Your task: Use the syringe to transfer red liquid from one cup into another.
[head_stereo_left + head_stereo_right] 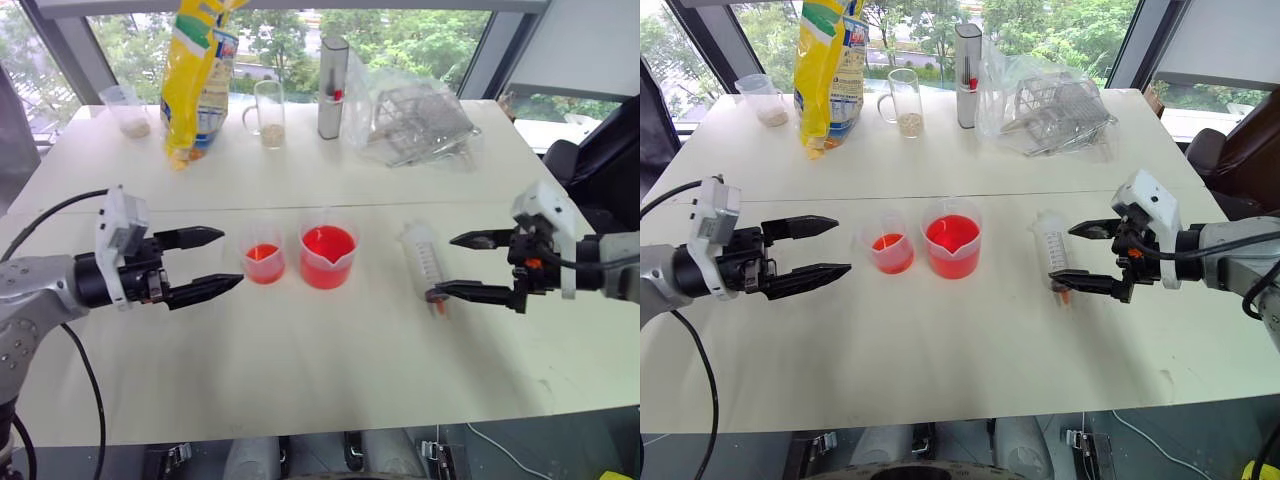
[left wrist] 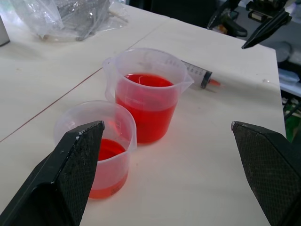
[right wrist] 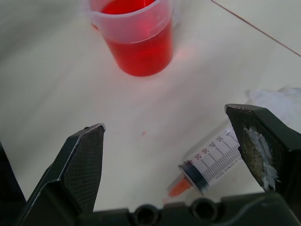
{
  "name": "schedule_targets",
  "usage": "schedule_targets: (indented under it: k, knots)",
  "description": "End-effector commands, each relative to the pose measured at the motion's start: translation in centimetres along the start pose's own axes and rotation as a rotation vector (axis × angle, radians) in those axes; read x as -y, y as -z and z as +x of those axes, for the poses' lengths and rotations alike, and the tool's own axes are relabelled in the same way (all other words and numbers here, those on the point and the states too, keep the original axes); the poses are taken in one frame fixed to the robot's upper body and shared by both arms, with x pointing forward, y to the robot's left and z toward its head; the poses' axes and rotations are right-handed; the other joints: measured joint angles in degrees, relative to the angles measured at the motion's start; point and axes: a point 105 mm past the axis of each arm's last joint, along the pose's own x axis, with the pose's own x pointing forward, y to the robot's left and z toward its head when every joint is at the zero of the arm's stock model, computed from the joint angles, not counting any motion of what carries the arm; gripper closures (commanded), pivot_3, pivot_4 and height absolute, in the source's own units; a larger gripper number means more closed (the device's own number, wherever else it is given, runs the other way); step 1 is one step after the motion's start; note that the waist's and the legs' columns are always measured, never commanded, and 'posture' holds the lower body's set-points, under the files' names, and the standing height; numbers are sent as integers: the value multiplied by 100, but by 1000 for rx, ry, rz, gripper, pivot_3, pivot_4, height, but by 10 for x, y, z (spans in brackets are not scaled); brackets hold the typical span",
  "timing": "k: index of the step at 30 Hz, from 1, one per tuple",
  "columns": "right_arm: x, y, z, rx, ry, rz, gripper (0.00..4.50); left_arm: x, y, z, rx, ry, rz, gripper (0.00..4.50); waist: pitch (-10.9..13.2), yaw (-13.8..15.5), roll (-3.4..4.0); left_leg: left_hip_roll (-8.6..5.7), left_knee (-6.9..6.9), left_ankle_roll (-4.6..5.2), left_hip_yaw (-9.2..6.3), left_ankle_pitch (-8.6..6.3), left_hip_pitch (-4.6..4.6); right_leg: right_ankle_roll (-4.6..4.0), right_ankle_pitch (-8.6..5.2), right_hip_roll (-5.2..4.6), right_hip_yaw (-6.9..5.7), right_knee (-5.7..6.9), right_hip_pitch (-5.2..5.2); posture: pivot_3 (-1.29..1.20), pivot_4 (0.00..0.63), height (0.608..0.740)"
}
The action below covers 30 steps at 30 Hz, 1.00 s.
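**Picking up the syringe cleanly**

The syringe (image 1: 422, 258) lies flat on the white table (image 1: 300, 370), just right of the spouted beaker (image 1: 327, 256) of red liquid (image 1: 327, 243), orange tip toward the robot. The right gripper (image 1: 462, 266) hovers beside it, jaws spread wide and empty. It should straddle the barrel mid-length, clear of the plunger. The left gripper (image 1: 212, 262), equally wide and empty, waits by the smaller cup (image 1: 264, 262); keeping it back avoids tipping either vessel.
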Motion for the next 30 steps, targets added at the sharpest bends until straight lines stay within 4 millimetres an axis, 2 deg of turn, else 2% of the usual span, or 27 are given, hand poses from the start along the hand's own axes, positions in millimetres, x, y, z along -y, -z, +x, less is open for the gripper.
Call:
schedule_targets:
  k: [1,6,11,13,17,22,30]
  knots:
    - [11,-3,2,-74,91,35,38,0,-8,-1,4,4,45,0,0,-13,1,0,0,0,1,0,1,0,0,0,1,1,0,0,150,740]
    - [29,-6,22,-206,150,221,38,-2,-10,4,11,10,52,0,0,-27,1,2,0,-1,2,1,-1,-6,2,0,3,5,-8,0,150,740]
    - [56,10,48,-397,261,470,38,0,-12,11,29,7,58,0,0,-18,1,1,0,-1,5,1,-11,-11,5,0,5,4,-18,0,150,740]
    - [64,15,55,-446,293,522,38,1,-12,12,32,3,58,0,0,6,1,-1,0,-1,6,1,-16,-10,6,-1,5,4,-22,0,150,740]
    - [76,12,70,-506,358,584,38,3,-11,13,43,-14,51,0,1,-13,2,-8,0,7,13,-4,-27,7,16,-2,8,5,-34,0,150,740]
    - [78,13,83,-563,401,597,38,6,-9,14,53,-35,47,0,0,-18,2,-8,-5,8,15,-4,-30,12,19,0,8,7,-40,0,150,740]
    - [67,35,99,-673,369,640,38,8,-8,12,60,-67,47,0,1,-17,3,-8,-4,8,14,-4,-30,13,19,-2,8,8,-38,0,150,740]
